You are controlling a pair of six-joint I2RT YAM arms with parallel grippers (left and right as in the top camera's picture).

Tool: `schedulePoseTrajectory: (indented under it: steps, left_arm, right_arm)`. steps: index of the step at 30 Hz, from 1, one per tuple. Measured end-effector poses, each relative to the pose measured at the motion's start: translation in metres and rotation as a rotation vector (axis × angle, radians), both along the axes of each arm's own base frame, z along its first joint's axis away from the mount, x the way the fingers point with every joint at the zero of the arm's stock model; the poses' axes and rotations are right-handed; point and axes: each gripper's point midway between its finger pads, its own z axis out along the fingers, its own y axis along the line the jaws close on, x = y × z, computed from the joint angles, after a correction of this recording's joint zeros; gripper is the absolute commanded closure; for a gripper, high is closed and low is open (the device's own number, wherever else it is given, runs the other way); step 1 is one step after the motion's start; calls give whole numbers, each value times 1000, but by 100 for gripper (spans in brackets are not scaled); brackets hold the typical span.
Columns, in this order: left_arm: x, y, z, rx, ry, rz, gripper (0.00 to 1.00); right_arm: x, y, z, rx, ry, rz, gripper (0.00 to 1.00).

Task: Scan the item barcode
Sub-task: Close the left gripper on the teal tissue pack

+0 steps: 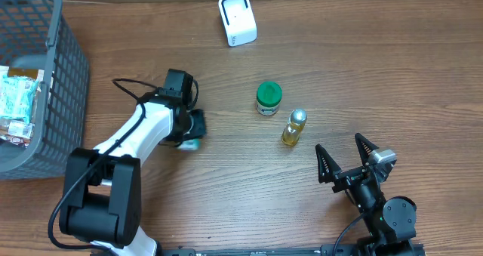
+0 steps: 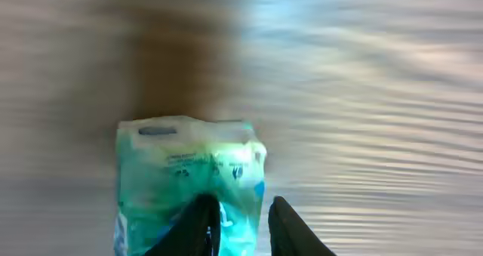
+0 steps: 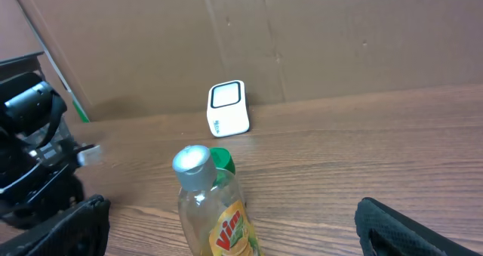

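left gripper (image 2: pixel 243 205) pinched green packet (image 2: pixel 177 165), right gripper (image 1: pixel 338 141) hung open; you needed barcode squared to scanner (image 1: pixel 237 19) at 1 o'clock.

The green packet (image 2: pixel 189 165) is a soft teal-and-white plastic pouch with small dark print and a crimped top seam. Its near edge is pinched between the fingers of the left gripper (image 2: pixel 243 203), left of the table's (image 1: pixel 362 75) centre. The white barcode scanner (image 1: pixel 238 18), a small rounded box, stands upright near the far edge, well apart from the packet.
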Motion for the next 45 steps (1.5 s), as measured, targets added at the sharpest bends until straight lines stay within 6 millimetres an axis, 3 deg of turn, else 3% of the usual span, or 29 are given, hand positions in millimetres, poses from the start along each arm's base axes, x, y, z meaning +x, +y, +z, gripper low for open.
schedulePoseTrajectory:
  steps: [2, 5, 9, 19, 22, 29, 33, 37, 40, 42, 45]
  left_arm:
    - [5, -24, 3, -133, -18, -44, 74]
    - [4, -45, 8, -252, -13, -86, 72]
    - [3, -55, 15, -311, -3, -106, 68]
    - [28, -67, 68, -355, -24, -123, 67]
    - [21, -66, 67, -342, 4, -122, 67]
    - [-4, -70, 50, -110, 45, -197, 61]
    - [-6, -60, 44, 20, 30, -208, 66]
    - [4, -29, 43, 87, 21, -161, 62]
    - [9, -16, 44, 42, 27, -163, 60]
    - [10, -12, 45, -4, 30, -191, 62]
    - [11, -11, 47, -59, 22, -236, 58]
  right_arm:
    - [0, 0, 0, 0, -1, 0, 0]
    - [0, 0, 0, 0, 0, 0, 0]
    - [0, 0, 0, 0, 0, 0, 0]
    - [0, 0, 0, 0, 0, 0, 0]
    - [0, 0, 0, 0, 0, 0, 0]
    - [0, 0, 0, 0, 0, 0, 0]
    - [0, 0, 0, 0, 0, 0, 0]
    - [0, 0, 0, 0, 0, 0, 0]
    - [0, 0, 0, 0, 1, 0, 0]
    - [0, 0, 0, 0, 0, 0, 0]
    - [0, 0, 0, 0, 0, 0, 0]
